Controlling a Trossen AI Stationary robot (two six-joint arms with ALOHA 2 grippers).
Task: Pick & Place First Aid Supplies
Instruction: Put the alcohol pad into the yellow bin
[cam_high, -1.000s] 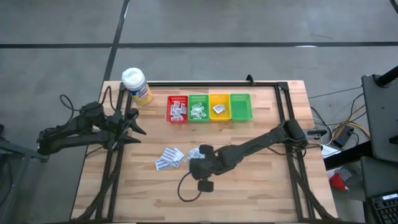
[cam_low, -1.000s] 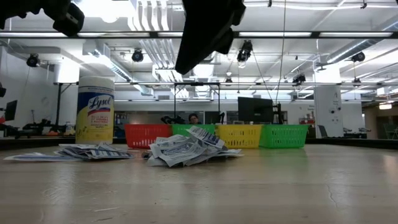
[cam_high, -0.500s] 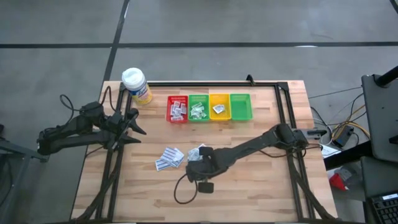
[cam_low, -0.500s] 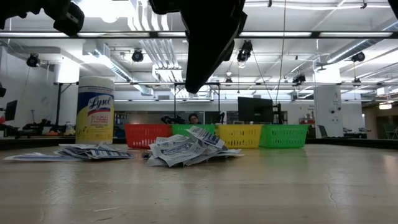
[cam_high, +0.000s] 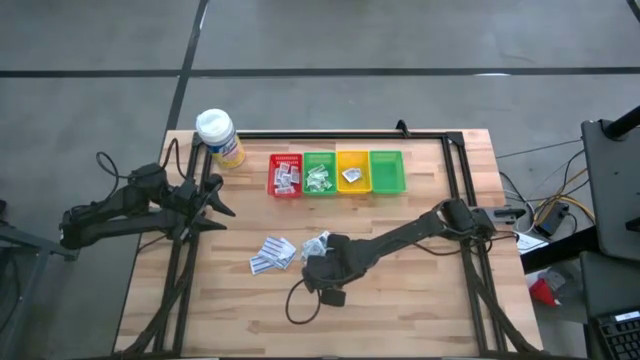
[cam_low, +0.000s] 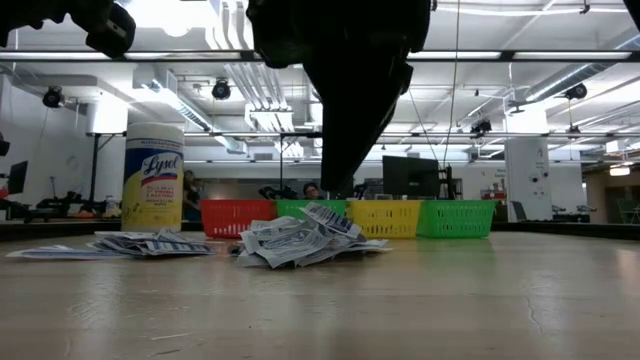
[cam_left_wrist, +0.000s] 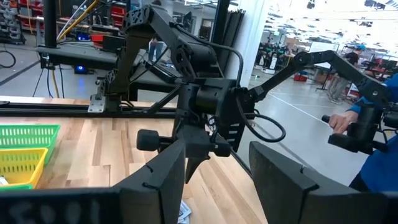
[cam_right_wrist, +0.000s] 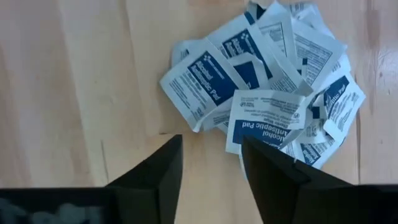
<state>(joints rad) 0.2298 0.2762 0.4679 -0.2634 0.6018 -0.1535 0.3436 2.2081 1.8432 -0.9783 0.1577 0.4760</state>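
Two loose heaps of first aid supplies, white sachets with blue print, lie flat on the wooden table: one heap (cam_high: 318, 243) (cam_right_wrist: 267, 93) (cam_low: 300, 238) and another (cam_high: 272, 253) to its left. My right gripper (cam_right_wrist: 211, 168) (cam_high: 322, 262) hangs over the near edge of the first heap, pointing steeply down. It is open, with nothing held between its fingers. My left gripper (cam_left_wrist: 214, 180) (cam_high: 218, 200) waits open and level above the table's left side, holding nothing.
A row of bins stands at the far edge: red (cam_high: 285, 173), green (cam_high: 319, 172), yellow (cam_high: 353, 170) and green (cam_high: 386, 170); the first three hold sachets. A yellow, white-capped bottle (cam_high: 219, 137) stands at the far left corner. A person's arm (cam_left_wrist: 373, 155) shows beyond the table.
My right gripper has come down toward the sachet heap and tipped to point more steeply at the table. The sachets have stayed where they were.
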